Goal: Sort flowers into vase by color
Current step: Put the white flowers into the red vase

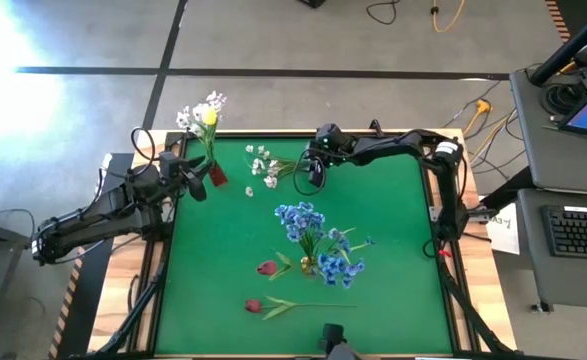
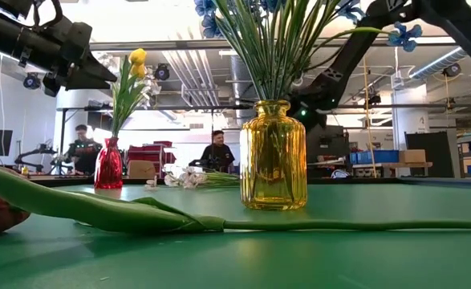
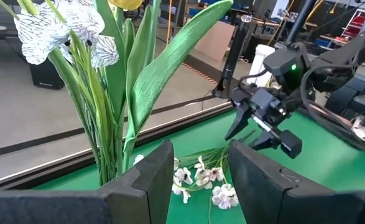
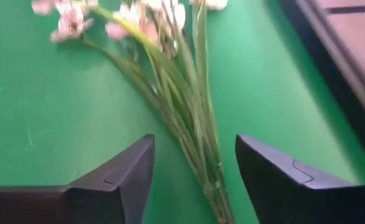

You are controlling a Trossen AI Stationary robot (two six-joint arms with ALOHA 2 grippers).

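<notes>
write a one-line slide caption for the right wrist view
Open right gripper poised over the stems of the white blossom spray lying on the green table.

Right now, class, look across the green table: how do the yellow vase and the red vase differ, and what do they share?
The yellow vase is wider and taller than the red vase. The yellow vase stands mid-table, the red vase at the far left corner. The yellow vase holds blue flowers, the red vase a yellow tulip with white blossoms. Both are upright, see-through glass, holding green stems.
</notes>
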